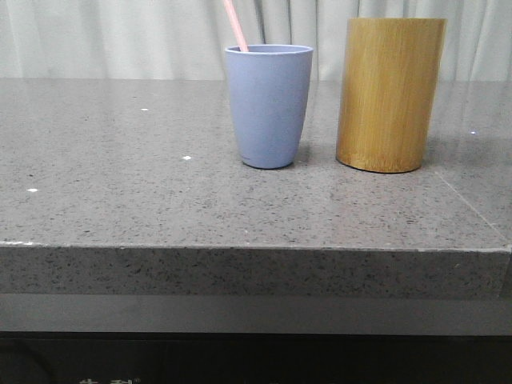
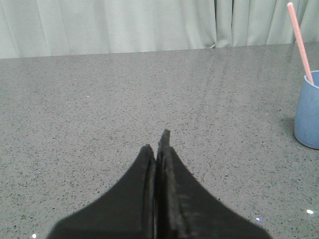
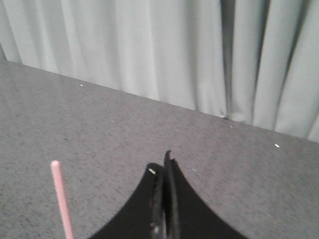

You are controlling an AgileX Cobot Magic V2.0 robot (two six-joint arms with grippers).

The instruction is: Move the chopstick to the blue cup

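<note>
- Chopstick (image 1: 235,25): we count one pink stick showing, standing tilted inside the blue cup (image 1: 269,106), its end leaning toward the robot's left and running out of the front view at the top. We can't tell if a second one sits with it.
- We count one blue cup, upright on the grey speckled table (image 1: 120,200), and one taller bamboo holder (image 1: 390,94) just beside it on the right, a small gap between them, not touching.
- We see nothing on the table in front of either cup; the pale curtain (image 1: 120,36) hangs behind.
- Left gripper (image 2: 158,142): fingers pressed together, nothing between them, low over bare table. In its wrist view the cup (image 2: 308,114) with the stick (image 2: 300,41) sits well apart from it, cut off by the frame edge.
- Right gripper (image 3: 161,166): fingers together too, holding nothing. The stick's top end (image 3: 62,196) shows near it, not touching.
- Neither gripper appears in the front view.
</note>
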